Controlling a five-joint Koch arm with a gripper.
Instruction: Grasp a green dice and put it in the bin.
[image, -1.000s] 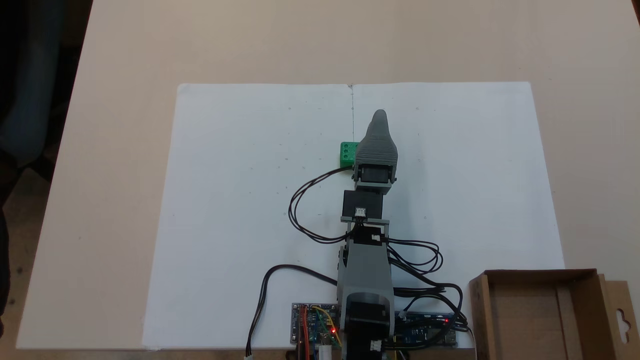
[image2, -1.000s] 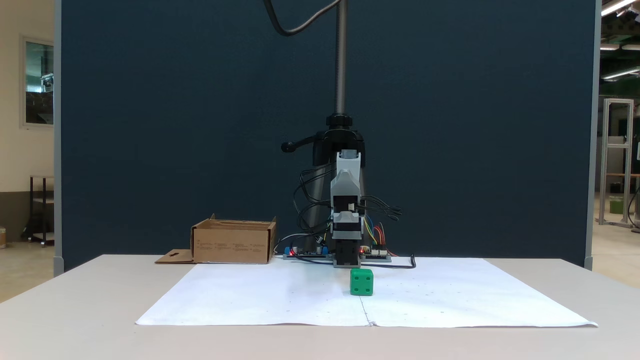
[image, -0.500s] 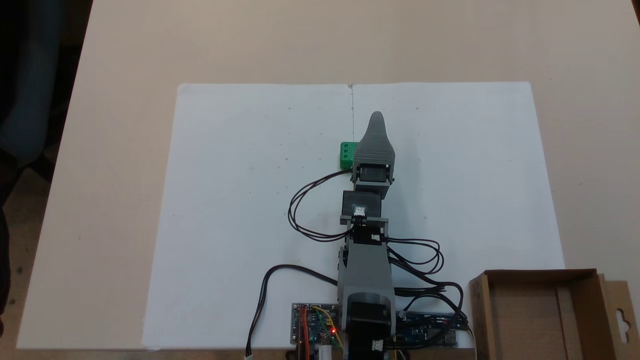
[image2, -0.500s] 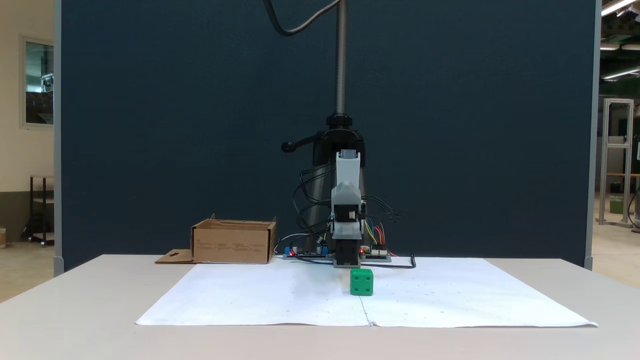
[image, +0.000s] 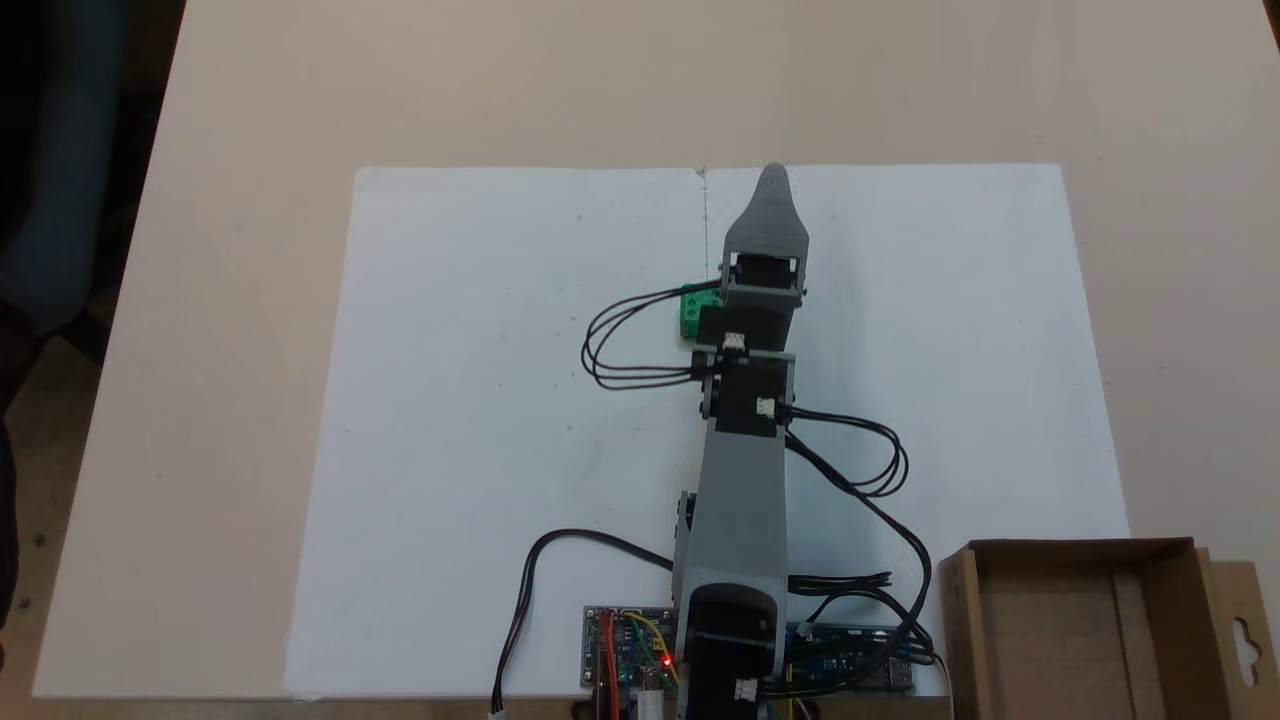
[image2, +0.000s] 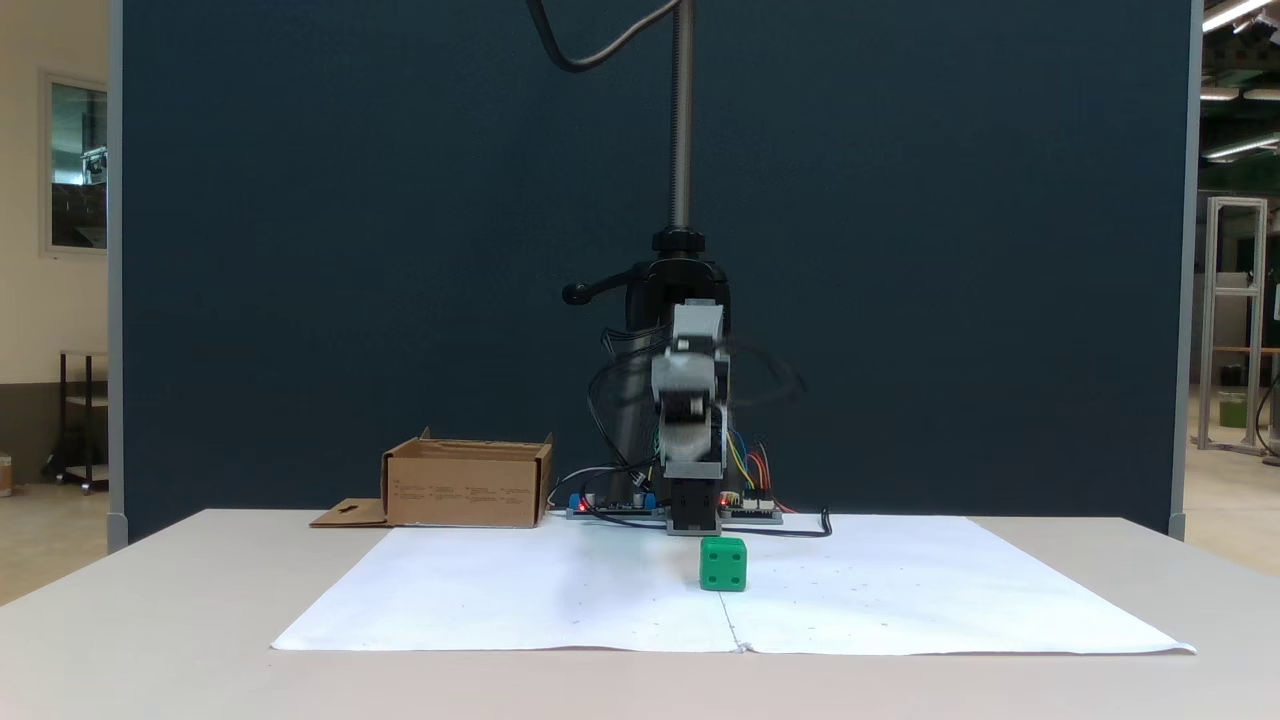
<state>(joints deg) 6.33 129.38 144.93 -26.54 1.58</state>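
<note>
Nearest in the front fixed view: green dice (image2: 723, 564), a small glossy plastic cube with sunken pips, resting on the white paper sheet (image2: 520, 600) spread over the matte beige desk (image2: 150, 640); not moved since a second ago. Above it, blurred grey arm (image2: 690, 400), now stretched farther forward, claw (image: 772, 180) reaching past the dice to the paper's far edge. Probably still an approach, no grasp yet. Claw state: cannot tell, only one pointed ribbed tip visible. Farther back, the bin (image2: 468, 484), a low brown cardboard box with a hang-hole flap, well apart from the dice.
</note>
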